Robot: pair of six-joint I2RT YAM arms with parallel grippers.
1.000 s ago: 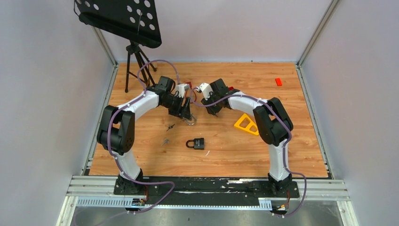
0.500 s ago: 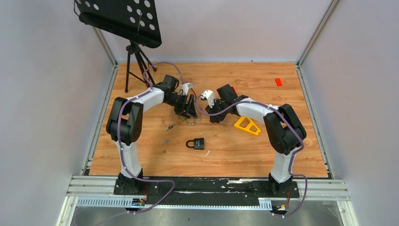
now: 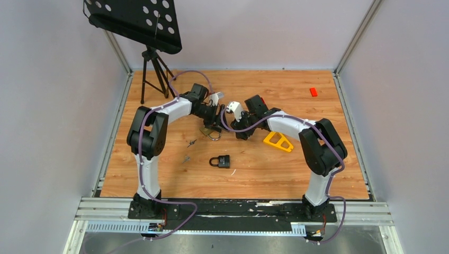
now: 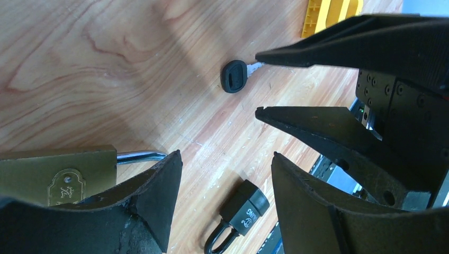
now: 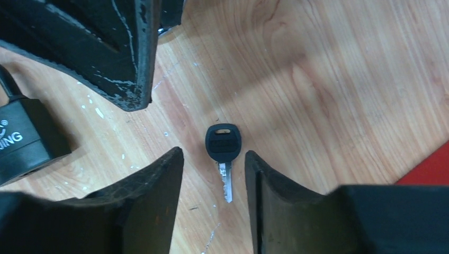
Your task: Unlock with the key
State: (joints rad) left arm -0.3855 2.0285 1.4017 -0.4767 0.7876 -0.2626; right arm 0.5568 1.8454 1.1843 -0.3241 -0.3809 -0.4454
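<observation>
The wooden table (image 3: 265, 174) bears a black padlock (image 3: 221, 161), a key (image 5: 223, 144) and a yellow triangle (image 3: 278, 141).

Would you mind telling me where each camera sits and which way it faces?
Top external: above and behind, looking down on the table; left arm and right arm show.
Left wrist: on the left arm, looking down past the left fingers at the key and the right fingers.
Right wrist: on the right arm, looking down, right fingers straddling the key.
Shared: both wrist views show the key and black padlock.
</observation>
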